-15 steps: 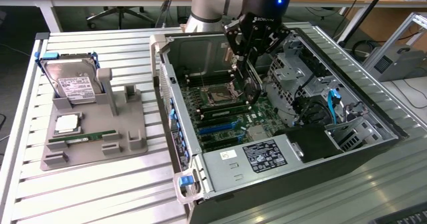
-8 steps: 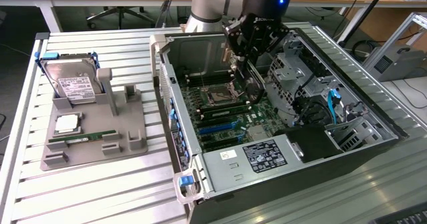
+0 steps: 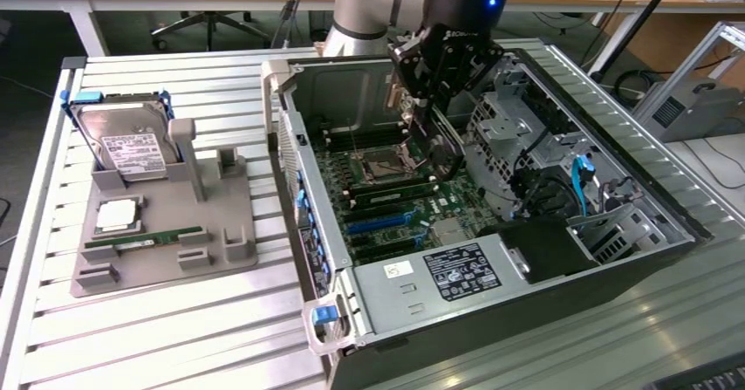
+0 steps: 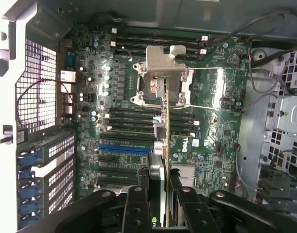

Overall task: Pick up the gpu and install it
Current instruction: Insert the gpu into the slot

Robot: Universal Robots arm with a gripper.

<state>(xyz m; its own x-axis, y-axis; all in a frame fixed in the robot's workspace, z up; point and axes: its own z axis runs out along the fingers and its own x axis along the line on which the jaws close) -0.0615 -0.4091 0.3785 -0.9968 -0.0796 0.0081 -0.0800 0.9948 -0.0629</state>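
Observation:
The gpu (image 3: 434, 150) hangs edge-down inside the open computer case (image 3: 349, 320), a dark card held upright above the motherboard (image 3: 407, 207). My gripper (image 3: 421, 115) is shut on its upper edge, coming down from the black wrist. In the wrist view the gpu (image 4: 165, 141) appears edge-on as a thin strip with a silver bracket end, running out from between my black fingers (image 4: 138, 208). It hovers over the black slots beside the CPU socket (image 4: 160, 77), apart from the board. The blue expansion slot (image 4: 124, 148) lies just to one side of the card.
A grey fixture (image 3: 233, 224) on the exterior view's left holds a hard drive (image 3: 128, 141), a silver chip (image 3: 117, 215) and a green RAM stick (image 3: 146, 240). Drive cages and cables (image 3: 577, 181) crowd the case's right side. The rear wall with slot covers (image 4: 46, 160) stands close by.

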